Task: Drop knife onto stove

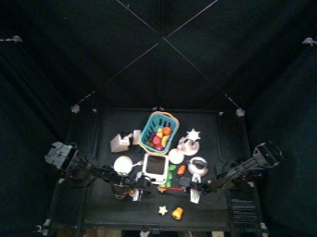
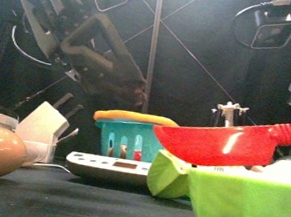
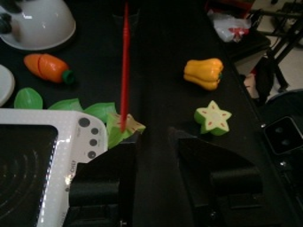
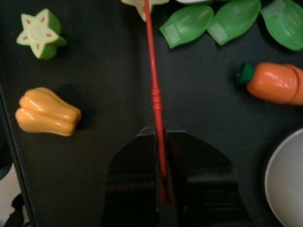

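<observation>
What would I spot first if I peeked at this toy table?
The bright red plastic knife jumps out first: it is clamped in the right gripper and held up above the table's front right part. Next comes the small white toy stove with a grey panel, lying near the table's middle, with the teal plastic basket behind it. A yellow toy pepper and an orange toy carrot lie on the black table near the knife.
</observation>
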